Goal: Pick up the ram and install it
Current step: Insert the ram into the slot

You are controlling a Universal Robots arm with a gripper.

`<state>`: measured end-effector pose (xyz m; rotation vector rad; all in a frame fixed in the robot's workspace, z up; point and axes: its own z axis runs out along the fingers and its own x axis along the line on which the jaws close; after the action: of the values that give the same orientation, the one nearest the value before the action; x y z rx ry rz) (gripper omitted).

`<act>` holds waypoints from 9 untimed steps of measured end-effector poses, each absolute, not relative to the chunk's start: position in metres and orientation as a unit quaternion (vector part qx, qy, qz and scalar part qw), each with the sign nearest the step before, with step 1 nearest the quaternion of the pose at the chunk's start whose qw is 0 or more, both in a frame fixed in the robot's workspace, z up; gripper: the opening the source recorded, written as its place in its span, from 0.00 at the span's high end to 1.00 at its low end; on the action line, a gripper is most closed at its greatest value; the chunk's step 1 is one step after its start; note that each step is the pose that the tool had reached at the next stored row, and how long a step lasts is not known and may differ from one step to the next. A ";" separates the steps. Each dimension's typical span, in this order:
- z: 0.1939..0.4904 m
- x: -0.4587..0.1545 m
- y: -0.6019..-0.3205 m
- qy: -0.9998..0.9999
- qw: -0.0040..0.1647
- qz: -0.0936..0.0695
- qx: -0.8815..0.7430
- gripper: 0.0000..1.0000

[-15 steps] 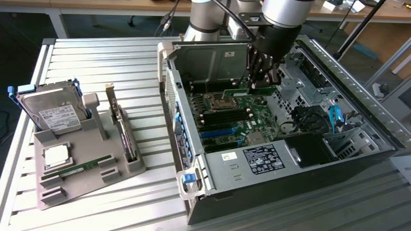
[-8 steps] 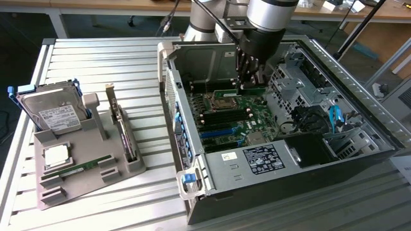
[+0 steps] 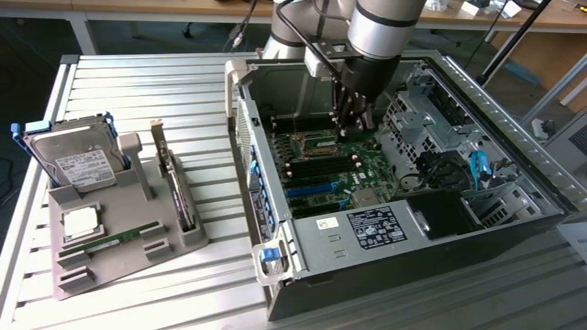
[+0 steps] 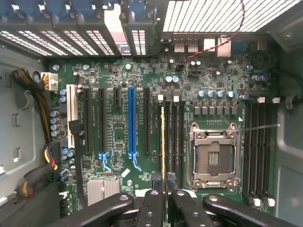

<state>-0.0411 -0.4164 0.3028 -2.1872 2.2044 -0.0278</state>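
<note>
Clenched on the thin green ram stick (image 4: pixel 163 142), the end effector (image 4: pixel 164 201) holds it over the black memory slots (image 4: pixel 176 137); seating likely needs square alignment, straight pressure.

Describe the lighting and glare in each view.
Exterior view: bright glare on the left of the slatted table, duller at lower right, the computer case shadowed inside. Wrist view: vent grilles glare white, the motherboard evenly lit, the end effector dark around the pale edge of the ram.
</note>
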 end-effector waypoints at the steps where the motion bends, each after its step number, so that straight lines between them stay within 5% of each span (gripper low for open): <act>1: 0.299 -0.041 -0.416 0.710 0.018 -0.009 -0.704 0.87; 9: 0.284 -0.042 -0.416 0.710 0.018 -0.009 -0.704 0.87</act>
<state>-0.0422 -0.4161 0.2840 -2.1872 2.2044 -0.0278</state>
